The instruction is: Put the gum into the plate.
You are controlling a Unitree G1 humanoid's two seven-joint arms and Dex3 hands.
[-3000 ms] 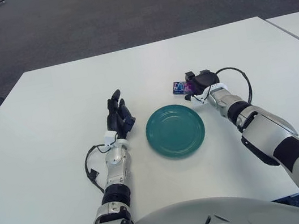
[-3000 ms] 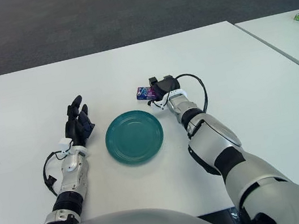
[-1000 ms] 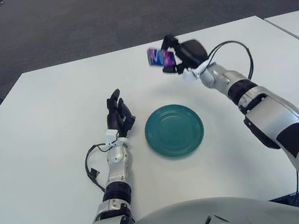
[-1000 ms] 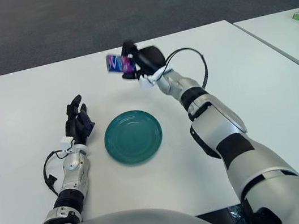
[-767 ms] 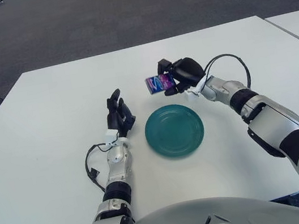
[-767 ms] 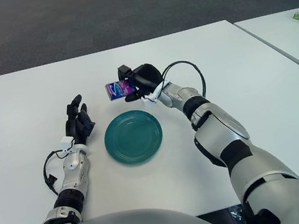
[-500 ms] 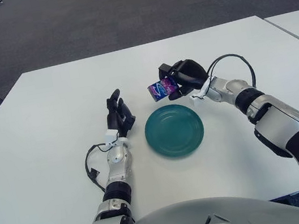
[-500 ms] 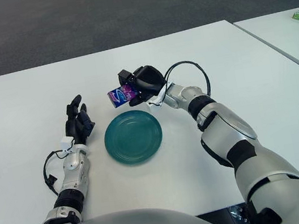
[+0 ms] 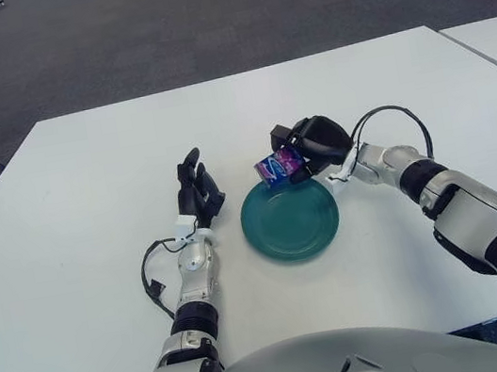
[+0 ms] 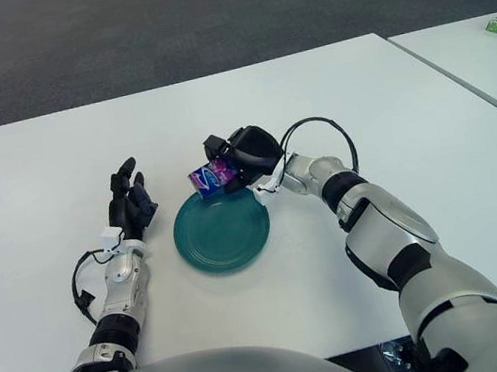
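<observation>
A: Item one, right robot hand [image 9: 305, 150]?
B: Fingers clamped on the gum [image 9: 278, 166], held above the far rim of the green plate [image 9: 291, 222], clear of it.
A: Orientation, markings?
B: Purple-blue pack, long axis tilted, free end toward the robot's left. Print unreadable.
A: Left robot hand [image 9: 197, 194]?
B: Left of the plate, over the white worktop [image 9: 92, 222], fingers extended, nothing held.

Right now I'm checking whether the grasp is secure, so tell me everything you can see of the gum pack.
The gum pack is a small box-shaped packet, printed purple and blue with a pale swirl; it looks like glossy card or wrapper. The right hand holds it in its dark fingers, tilted, above the far rim of the green plate. It appears clear of the plate and table. The part inside the hand is hidden.
</observation>
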